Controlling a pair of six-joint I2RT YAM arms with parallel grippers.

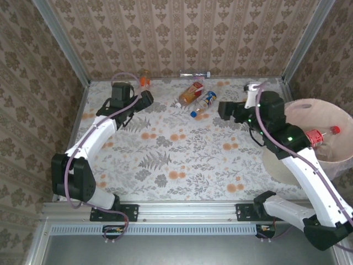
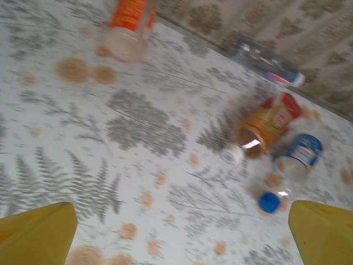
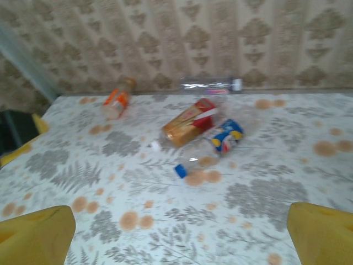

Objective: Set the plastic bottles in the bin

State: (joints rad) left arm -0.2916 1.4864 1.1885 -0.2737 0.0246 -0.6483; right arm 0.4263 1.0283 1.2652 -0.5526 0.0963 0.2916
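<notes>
My left gripper (image 1: 146, 99) hangs over the far left of the table (image 1: 182, 160), its yellow fingers (image 2: 38, 232) spread wide with nothing between them. Just beyond it, near the back wall, lies the orange-labelled bottle (image 1: 144, 81); in my left wrist view it sits at the top, its base toward me (image 2: 129, 25).

Further right, tight against the foot of the wall, the clear bottle (image 1: 196, 74) lies lengthwise. In front of it two bottles lie side by side, both slanted with their caps toward me: the amber bottle (image 1: 191, 93) with its red and orange label and white cap, and just to its right the blue-labelled bottle (image 1: 204, 104) with a blue cap. They lie between my two grippers, well ahead of either set of fingertips.

My right gripper (image 1: 223, 109) points at that pair from the right, jaws as wide apart as on the left and holding nothing; its yellow fingers (image 3: 36, 234) frame the blue-labelled bottle (image 3: 215, 146) and its neighbour (image 3: 190, 124).

At the far right stands the bin (image 1: 309, 105), round and pinkish-beige. One red-labelled bottle (image 1: 320, 135) lies inside it, red cap pointing right.

The table carries a pale cloth of grey ferns and orange dots. Beige patterned wallpaper (image 1: 182, 33) covers the three walls, with metal posts (image 1: 60, 38) at the corners.
</notes>
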